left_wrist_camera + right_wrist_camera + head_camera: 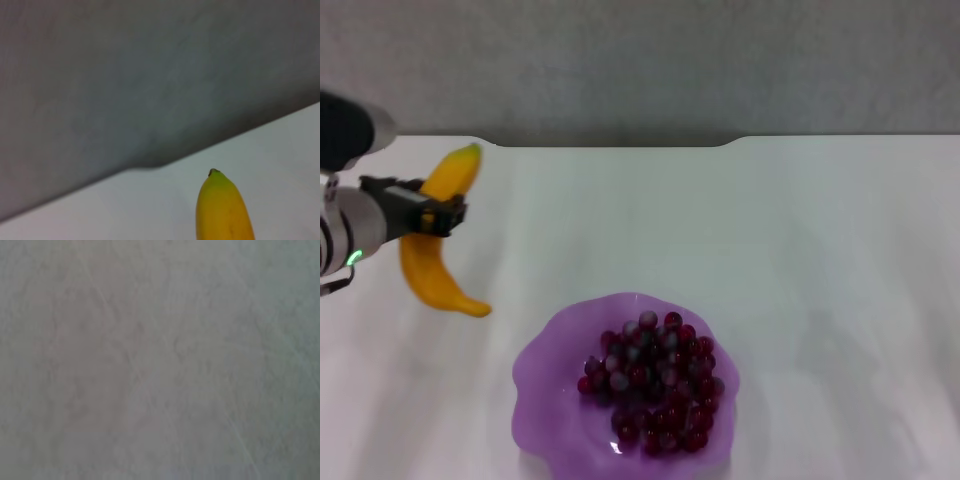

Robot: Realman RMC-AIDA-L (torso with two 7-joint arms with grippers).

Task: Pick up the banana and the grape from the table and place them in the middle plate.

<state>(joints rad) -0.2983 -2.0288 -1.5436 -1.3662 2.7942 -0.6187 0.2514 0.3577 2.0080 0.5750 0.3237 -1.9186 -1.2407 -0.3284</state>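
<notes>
At the tabletop's [800, 230] left edge, the left hand [432, 213] is clamped around the middle of the banana [438, 245], green tip toward the notched far edge. Open white surface separates it from the middle plate [545, 365] near the front edge, where the grapes lie. Bare tabletop stretches rightward.

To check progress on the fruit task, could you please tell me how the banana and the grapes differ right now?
The banana is one smooth, curved yellow piece; the grapes are a bunch of many small dark red-purple balls. The grapes lie in the purple plate; the banana is outside it, to its left, with the left gripper closed on its middle. Only the grapes sit on the near half of the table.
</notes>
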